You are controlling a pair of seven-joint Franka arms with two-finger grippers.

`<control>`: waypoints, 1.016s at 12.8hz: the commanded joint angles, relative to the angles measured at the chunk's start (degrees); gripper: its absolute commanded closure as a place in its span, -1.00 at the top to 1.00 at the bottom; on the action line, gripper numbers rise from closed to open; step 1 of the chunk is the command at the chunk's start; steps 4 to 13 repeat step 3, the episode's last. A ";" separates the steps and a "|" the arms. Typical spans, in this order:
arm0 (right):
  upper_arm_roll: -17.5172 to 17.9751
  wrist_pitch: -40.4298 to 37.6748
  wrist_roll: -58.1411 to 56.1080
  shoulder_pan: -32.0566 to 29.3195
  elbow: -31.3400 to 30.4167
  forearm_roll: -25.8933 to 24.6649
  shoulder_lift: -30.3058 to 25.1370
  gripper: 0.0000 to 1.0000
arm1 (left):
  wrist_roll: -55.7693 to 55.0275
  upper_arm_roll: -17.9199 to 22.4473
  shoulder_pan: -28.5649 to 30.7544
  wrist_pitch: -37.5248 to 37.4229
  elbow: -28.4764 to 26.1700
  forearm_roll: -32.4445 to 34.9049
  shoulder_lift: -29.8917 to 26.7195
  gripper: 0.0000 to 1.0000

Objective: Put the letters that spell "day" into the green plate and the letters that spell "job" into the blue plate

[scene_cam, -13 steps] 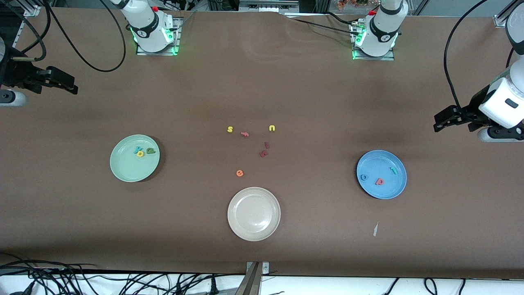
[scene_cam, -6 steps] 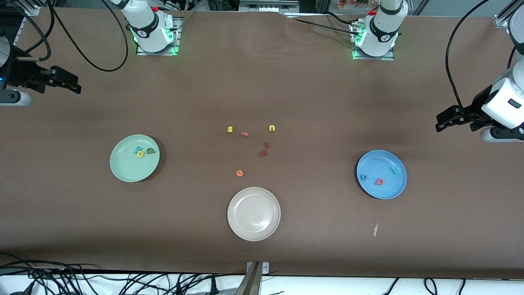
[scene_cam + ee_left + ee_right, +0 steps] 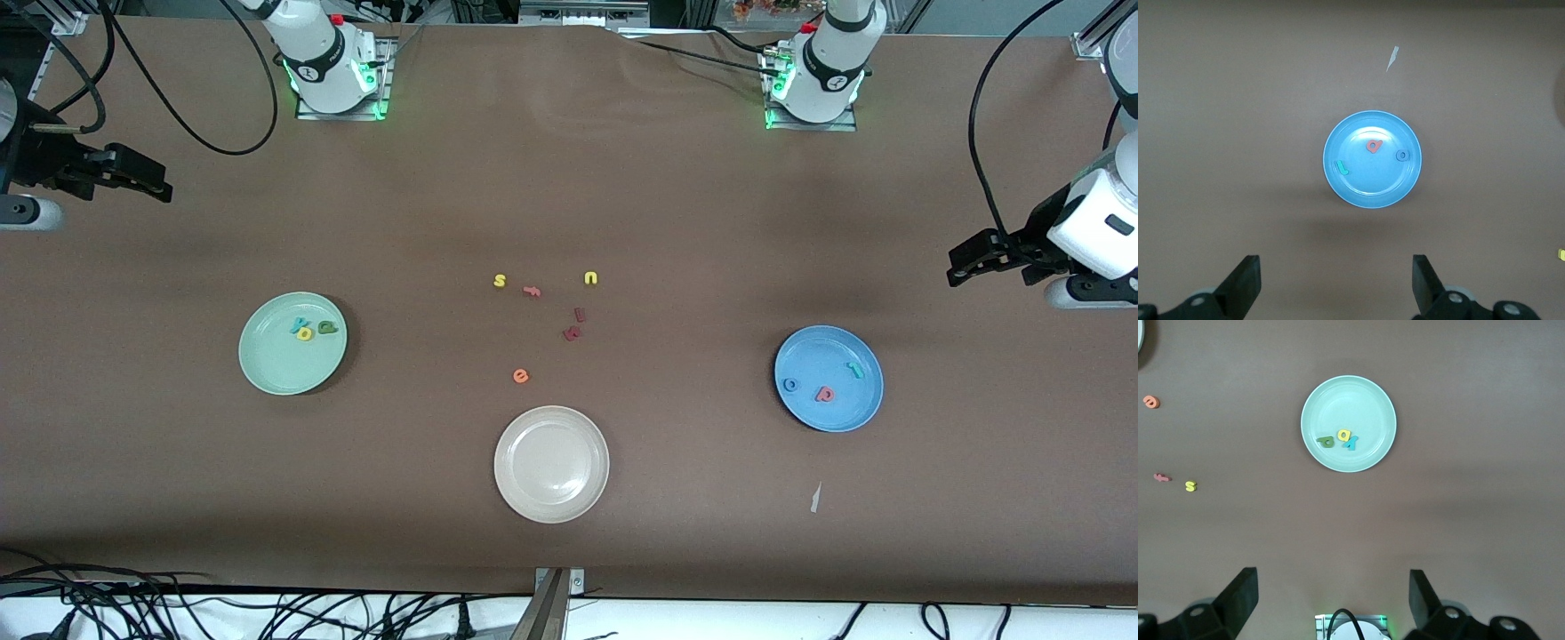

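The green plate [image 3: 276, 369] [image 3: 1358, 400] holds the teal y [image 3: 300, 325], yellow a [image 3: 305, 334] and dark green d [image 3: 328, 327], clustered together. The blue plate [image 3: 840, 409] [image 3: 1365, 183] holds the teal j [image 3: 855, 370], blue o [image 3: 789, 385] and salmon-red b [image 3: 826, 394], spread apart. My left gripper [image 3: 956, 265] [image 3: 1336, 287] hangs open and empty over bare table at the left arm's end. My right gripper [image 3: 158, 182] [image 3: 1333, 600] hangs open and empty over bare table at the right arm's end.
A beige plate [image 3: 551, 498] lies empty near the front camera. Loose letters lie mid-table: yellow s [image 3: 500, 281], yellow u [image 3: 590, 278], salmon piece [image 3: 532, 291], two dark red pieces [image 3: 573, 333], orange e [image 3: 521, 376]. A white scrap [image 3: 815, 498] lies near the blue plate.
Both grippers have drifted only slightly at the table's two ends. Plates and letters have not moved.
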 commanded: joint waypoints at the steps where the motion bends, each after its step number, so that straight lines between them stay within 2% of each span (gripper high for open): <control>1: -0.13 -0.51 0.04 -0.08 -0.95 -0.81 -1.34 1.00 | 1.11 0.05 0.31 -0.60 1.64 -0.66 0.83 1.00; 13: -0.13 -0.60 0.04 -0.08 -0.86 -0.81 -1.42 1.00 | 1.03 -0.03 0.30 -0.60 1.64 -0.66 0.83 1.00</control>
